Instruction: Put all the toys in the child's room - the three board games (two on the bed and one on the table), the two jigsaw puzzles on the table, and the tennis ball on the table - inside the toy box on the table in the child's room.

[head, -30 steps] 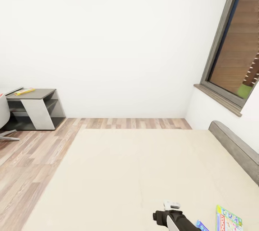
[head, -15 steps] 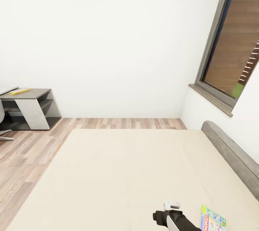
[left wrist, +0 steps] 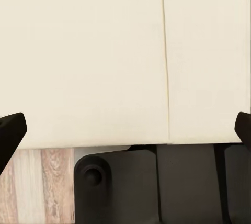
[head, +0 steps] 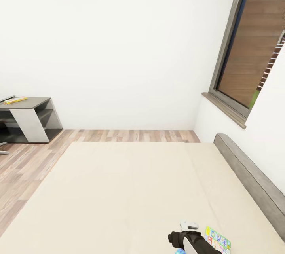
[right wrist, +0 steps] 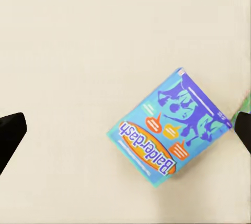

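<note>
The cream bed (head: 130, 190) takes up the lower half of the head view, its grey headboard (head: 253, 182) at the right. A pale multicoloured board game (head: 218, 240) lies on it beside my right arm (head: 190, 241). A blue board game (right wrist: 170, 127) lies flat on the mattress under my right gripper (right wrist: 125, 132), which hangs open above it with nothing held. My left gripper (left wrist: 125, 130) is open over the mattress seam (left wrist: 166, 67), empty. An end of the table (head: 27, 121) stands far left, with a flat yellow-red thing (head: 15, 100) on top.
Wood floor (head: 23, 163) runs between bed and table. A window with a wooden sill (head: 223, 109) sits in the right wall above the headboard. A white wall closes the far side. My own dark base (left wrist: 157, 187) shows by the bed's edge.
The whole head picture has slid left, so the camera has moved right. The table, window and pale board game sit further left in view. My right arm holds the same place in the picture.
</note>
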Controlling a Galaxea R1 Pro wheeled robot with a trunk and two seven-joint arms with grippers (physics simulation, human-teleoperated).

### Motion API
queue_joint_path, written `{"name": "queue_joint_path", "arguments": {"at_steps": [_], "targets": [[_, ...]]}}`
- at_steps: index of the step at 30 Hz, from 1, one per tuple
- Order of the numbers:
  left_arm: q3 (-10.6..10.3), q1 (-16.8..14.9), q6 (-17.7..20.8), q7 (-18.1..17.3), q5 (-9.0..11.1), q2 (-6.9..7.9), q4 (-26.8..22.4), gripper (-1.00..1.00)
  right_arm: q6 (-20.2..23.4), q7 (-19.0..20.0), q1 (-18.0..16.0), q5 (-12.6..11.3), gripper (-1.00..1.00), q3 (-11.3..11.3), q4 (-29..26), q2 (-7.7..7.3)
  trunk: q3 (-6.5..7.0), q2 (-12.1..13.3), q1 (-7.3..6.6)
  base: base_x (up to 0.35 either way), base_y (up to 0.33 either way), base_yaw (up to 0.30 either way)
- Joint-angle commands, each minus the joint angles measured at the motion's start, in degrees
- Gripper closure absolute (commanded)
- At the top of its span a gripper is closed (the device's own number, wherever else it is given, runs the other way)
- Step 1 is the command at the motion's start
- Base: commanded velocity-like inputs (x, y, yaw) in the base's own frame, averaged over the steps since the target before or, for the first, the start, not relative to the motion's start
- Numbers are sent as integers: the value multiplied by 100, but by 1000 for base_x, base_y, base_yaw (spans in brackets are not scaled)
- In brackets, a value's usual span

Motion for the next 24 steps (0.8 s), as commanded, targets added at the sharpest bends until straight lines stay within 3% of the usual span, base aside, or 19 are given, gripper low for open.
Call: {"name": "queue_joint_path", "arguments": {"at_steps": [1, 11, 24], "targets": [[-8, 1, 33, 23, -13, 1, -15, -100, 27, -48, -2, -60, -100, 49, -12, -4, -12, -13, 4, 0, -295, 0], [-8, 1, 32, 23, -15, 1, -15, -100, 27, -48, -2, -60, -100, 48, -12, -4, -12, -13, 4, 0, -252, 0], [-6, 1, 31, 23, -15, 1, -14, -100, 27, -48, -2, -60, -100, 48, -12, -4, -12, -13, 4, 0, -28, 0]]}}
